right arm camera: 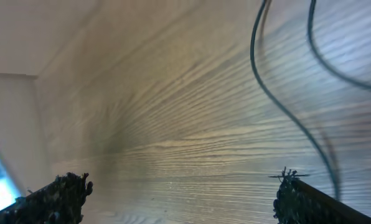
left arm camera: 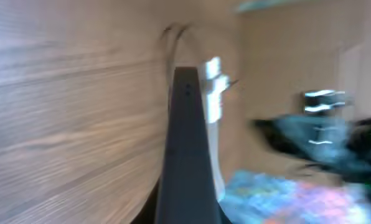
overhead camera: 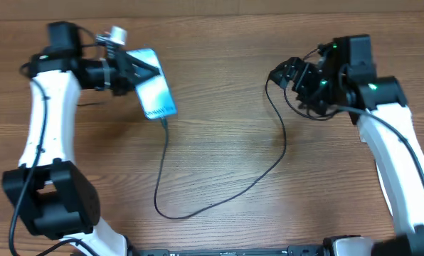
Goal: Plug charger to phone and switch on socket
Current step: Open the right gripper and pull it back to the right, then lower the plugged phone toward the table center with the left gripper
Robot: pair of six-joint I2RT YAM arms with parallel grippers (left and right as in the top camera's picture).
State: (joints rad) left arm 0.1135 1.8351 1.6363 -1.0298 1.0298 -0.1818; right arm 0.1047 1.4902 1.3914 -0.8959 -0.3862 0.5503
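1. Left gripper first: one pair of black fingers, clamped on the upper end of the phone at the table's far left.
2. One phone, and only one. It is a slim rectangle with a glossy cyan screen, a dark rim and tiny white lettering near its lower end, and it lies at a slant.
3. Over to the right gripper, which is spread wide with nothing between the jaws. Its wrist camera shows two rough, dark fingertips, well apart above bare wood.
4. One cable, thin, black and limp. It meets the phone's lower edge, drops towards the near side, bends, then climbs in a long curve to the right gripper. I cannot tell whether its tip is seated in the phone.
5. Two black strands show in the right wrist view, both curving across the top right.
6. One table, brown wood-grain with fine streaks and a matte finish.
7. Two arms, with smooth white shells and black joints.
8. Left wrist view is badly blurred: the phone's dark edge in the middle, a blue-and-pink patterned thing at the lower right.
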